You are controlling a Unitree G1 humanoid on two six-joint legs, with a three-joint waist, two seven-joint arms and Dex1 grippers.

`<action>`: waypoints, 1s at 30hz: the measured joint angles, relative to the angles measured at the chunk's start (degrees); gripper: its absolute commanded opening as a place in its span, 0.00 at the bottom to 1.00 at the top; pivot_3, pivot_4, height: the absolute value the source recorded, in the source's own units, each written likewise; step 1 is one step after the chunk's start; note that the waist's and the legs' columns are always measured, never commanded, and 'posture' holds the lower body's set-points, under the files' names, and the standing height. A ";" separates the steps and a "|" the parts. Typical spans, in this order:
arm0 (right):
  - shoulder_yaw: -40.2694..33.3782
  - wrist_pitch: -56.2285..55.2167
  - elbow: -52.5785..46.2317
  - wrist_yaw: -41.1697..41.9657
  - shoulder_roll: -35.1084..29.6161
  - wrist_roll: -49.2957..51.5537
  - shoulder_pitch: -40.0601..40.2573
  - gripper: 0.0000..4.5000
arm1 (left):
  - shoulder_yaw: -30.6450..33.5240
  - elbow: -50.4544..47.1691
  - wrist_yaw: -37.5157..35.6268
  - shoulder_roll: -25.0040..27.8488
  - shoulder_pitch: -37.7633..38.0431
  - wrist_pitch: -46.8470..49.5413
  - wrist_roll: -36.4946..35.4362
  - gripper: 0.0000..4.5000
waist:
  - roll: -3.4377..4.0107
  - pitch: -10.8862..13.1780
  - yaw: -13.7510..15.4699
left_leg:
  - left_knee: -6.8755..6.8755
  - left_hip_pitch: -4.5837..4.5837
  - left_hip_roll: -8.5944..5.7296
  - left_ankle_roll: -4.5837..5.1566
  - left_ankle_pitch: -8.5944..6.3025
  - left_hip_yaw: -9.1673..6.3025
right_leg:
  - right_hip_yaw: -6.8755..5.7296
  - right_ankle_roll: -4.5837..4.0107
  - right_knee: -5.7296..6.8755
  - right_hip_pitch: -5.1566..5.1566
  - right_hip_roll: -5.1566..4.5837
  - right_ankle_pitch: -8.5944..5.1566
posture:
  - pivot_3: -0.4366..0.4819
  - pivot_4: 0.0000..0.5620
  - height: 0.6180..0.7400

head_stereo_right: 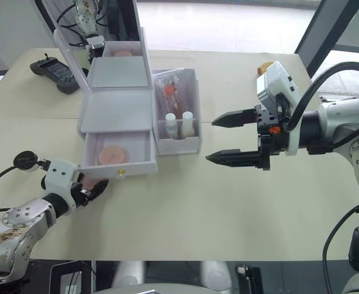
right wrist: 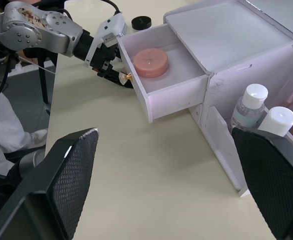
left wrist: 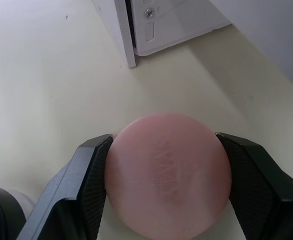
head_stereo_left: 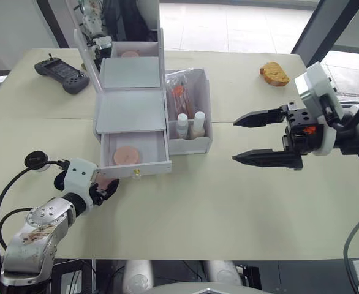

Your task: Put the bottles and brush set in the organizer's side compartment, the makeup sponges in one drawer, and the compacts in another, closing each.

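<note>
Pale worktop (head_stereo_left: pixel 228 202) by bright windows, organizer (head_stereo_left: pixel 130 104) open.
Its lower drawer (head_stereo_left: pixel 135 153) holds one makeup sponge (head_stereo_left: pixel 127 155); bottles (head_stereo_left: pixel 190 125) stand in the side compartment (head_stereo_left: pixel 192 142). My left claw (left wrist: pixel 161 187) grips the second sponge (left wrist: pixel 169 172); my right claw (head_stereo_left: pixel 259 139) hangs spread, empty.

Left arm: silver-grey metal forearm, scuffed with brownish marks, small screws on a round joint cap, white wrist block, black cables looping off it. Left hand (head_stereo_left: pixel 109 188): two black fingers (left wrist: pixel 89 185) with textured pads. Right arm: grey-silver casing, white wrist housing, black block with a small orange-red marking, black cable. Right hand (head_stereo_left: pixel 244 139): two long black pointed fingers (right wrist: pixel 61 180), mesh-patterned pads.
</note>
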 measured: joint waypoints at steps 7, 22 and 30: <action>1.47 -1.57 1.82 0.95 0.43 -2.26 -2.58 1.00 | 8.61 3.16 1.25 6.01 -9.35 0.62 0.45 0.67 | -0.13 0.07 -0.07 | -0.02 -0.08 0.00 -0.01 0.00 -0.03 | -0.04 0.01 -0.09 -0.02 0.00 0.00 | 0.48 0.27 0.71; 1.70 -1.41 1.02 0.54 1.20 -1.81 -3.59 1.00 | 2.39 8.84 -29.24 24.52 -36.75 -0.52 -16.81 0.67 | -0.25 0.16 -0.04 | -0.20 -0.29 0.02 -0.01 -0.02 -0.09 | -0.16 0.07 -0.22 -0.14 0.00 0.04 | 0.48 0.27 0.71; -4.66 0.09 -4.55 -4.14 0.52 1.01 4.02 1.00 | -13.46 11.24 -44.25 26.08 -44.07 -6.46 -15.58 0.67 | -0.24 0.16 -0.16 | -0.16 -0.29 0.01 0.01 -0.02 -0.08 | -0.12 0.08 -0.21 -0.12 0.01 0.03 | 0.48 0.27 0.71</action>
